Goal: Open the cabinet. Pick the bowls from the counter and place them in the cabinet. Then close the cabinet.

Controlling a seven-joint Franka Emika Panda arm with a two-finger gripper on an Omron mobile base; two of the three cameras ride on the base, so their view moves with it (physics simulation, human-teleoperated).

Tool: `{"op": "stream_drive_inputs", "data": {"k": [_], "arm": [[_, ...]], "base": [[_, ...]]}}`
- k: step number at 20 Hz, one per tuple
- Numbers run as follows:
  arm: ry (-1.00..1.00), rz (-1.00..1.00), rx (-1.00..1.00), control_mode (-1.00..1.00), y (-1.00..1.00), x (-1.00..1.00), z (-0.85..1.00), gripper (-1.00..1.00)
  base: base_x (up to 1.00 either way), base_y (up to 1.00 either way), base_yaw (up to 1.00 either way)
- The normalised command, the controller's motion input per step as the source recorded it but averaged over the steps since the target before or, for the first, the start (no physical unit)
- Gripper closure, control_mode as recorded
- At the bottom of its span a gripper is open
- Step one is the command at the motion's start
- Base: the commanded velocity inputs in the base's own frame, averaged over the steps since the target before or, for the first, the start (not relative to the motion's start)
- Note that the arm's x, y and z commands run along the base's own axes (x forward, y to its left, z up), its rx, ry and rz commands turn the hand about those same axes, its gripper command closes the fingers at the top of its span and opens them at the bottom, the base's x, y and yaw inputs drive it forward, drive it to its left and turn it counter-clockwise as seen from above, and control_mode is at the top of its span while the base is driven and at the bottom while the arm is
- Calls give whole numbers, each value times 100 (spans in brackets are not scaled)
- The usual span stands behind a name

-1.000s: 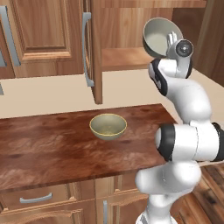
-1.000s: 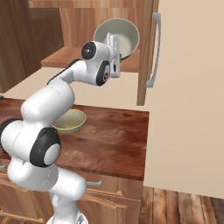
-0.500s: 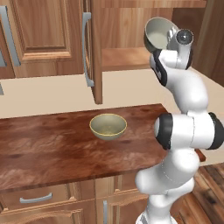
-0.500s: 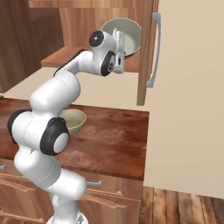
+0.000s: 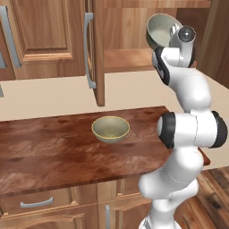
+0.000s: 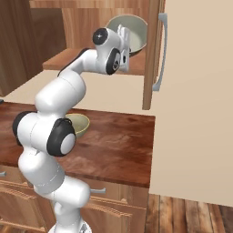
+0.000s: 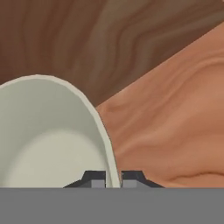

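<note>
Open cabinet with both doors swung out. The gripper is raised into the cabinet opening, its jaws pinched tight on the rim of the grey-green bowl (pale inside turned toward the left base camera), which is held tilted on edge above the wooden shelf. Fingertips sit on either side of the bowl wall. The beige-olive bowl rests upright on the counter, below the open left door
</note>
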Motion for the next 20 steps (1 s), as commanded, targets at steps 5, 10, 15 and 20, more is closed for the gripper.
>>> {"op": "stream_drive_inputs", "data": {"k": [5, 10, 15, 20], "arm": [[-16, 0, -2, -100, 3, 1, 27, -100], [-7, 0, 0, -100, 0, -5, 17, -100], [-15, 0, 0, -100, 0, -18, 31, -100], [-16, 0, 1, -100, 0, -74, 38, -100]], "base": [[0, 0, 0], [0, 0, 0], [0, 0, 0], [0, 0, 0]]}}
